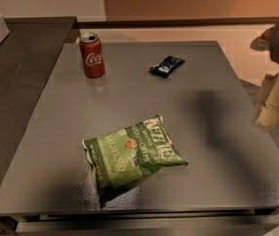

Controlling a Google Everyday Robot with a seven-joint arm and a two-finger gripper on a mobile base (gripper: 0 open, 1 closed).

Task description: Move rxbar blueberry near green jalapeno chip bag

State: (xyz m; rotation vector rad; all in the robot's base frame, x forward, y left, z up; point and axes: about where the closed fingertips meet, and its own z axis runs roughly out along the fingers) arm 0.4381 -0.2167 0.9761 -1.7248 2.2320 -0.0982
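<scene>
Desk [218,146]: matte grey, faint speckle toward the front, dark shadow patch right of centre. Green jalapeno chip bag [132,154]: leaf green, white lettering, 1 small red emblem. Rxbar blueberry [167,66]: dark navy, whitish patch. Coca-Cola can [92,56]: red, white script, silvery top. Gripper [272,107], at the right edge beside the desk: cream-beige, darker grey above.

High view over table [218,151], end effector [273,104] right

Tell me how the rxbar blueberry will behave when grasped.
The rxbar blueberry lies flat and thin on the table, so it is probably light and may slide when nudged. Its wrapper looks smooth, likely somewhat slippery, yet unlikely to roll. The hand hangs beyond the table's right edge.
</scene>
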